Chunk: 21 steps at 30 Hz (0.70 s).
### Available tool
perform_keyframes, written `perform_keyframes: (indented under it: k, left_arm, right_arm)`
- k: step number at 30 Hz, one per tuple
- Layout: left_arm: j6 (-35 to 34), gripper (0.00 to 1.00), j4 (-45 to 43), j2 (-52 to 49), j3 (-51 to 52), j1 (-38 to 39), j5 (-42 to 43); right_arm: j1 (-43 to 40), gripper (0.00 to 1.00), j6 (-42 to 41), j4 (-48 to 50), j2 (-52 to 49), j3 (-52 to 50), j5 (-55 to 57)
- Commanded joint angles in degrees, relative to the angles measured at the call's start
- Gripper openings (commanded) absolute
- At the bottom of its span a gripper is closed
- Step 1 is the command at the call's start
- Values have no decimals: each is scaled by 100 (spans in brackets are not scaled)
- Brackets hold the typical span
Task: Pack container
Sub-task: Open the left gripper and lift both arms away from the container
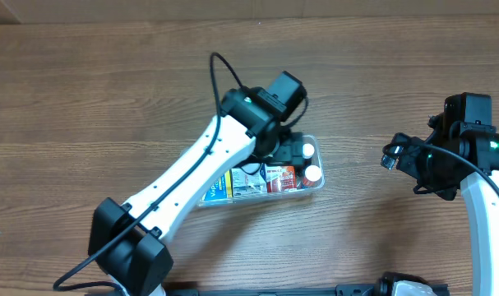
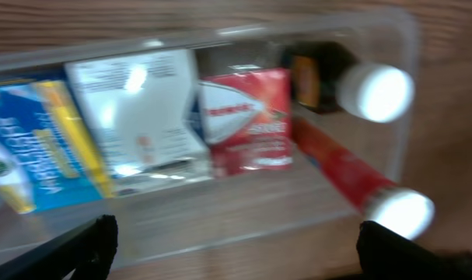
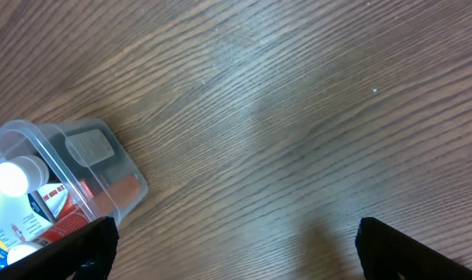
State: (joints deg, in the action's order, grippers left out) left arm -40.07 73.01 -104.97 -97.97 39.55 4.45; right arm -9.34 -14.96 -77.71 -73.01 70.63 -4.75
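Note:
The clear plastic container (image 1: 317, 187) sits on the wooden table at the centre. It holds a blue and yellow box (image 2: 33, 155), a white box (image 2: 138, 117), a red box (image 2: 247, 117), a dark bottle with a white cap (image 2: 375, 92) and a red bottle with a white cap (image 2: 403, 211). My left gripper (image 2: 236, 249) is open and empty well above the container. My right gripper (image 3: 236, 249) is open and empty over bare table, right of the container (image 3: 103, 155).
The wooden table (image 1: 85, 99) stretches all round the container. The left arm (image 1: 208, 164) crosses above the container's left part in the overhead view. The right arm (image 1: 446, 160) stands at the right side.

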Motion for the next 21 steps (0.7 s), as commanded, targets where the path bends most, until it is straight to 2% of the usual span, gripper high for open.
perform_keyframes:
  k: [1,5,12,21]
  left_arm:
    - [297,100,238,817,-52,-468,-1591]
    - [739,100,173,1401,-52,-1176,-1987]
    - [820,100,122,1705,-48,-2741,-2055]
    - [955,100,-26,1547,-48,-3482,-2074]
  right_arm:
    - [26,100,92,138,37,61,-96]
    - [354,100,197,393,37,404,-85]
    - [1305,100,638,1987,-127,595,267]
    - [1528,100,649,2931,-435,595,422]
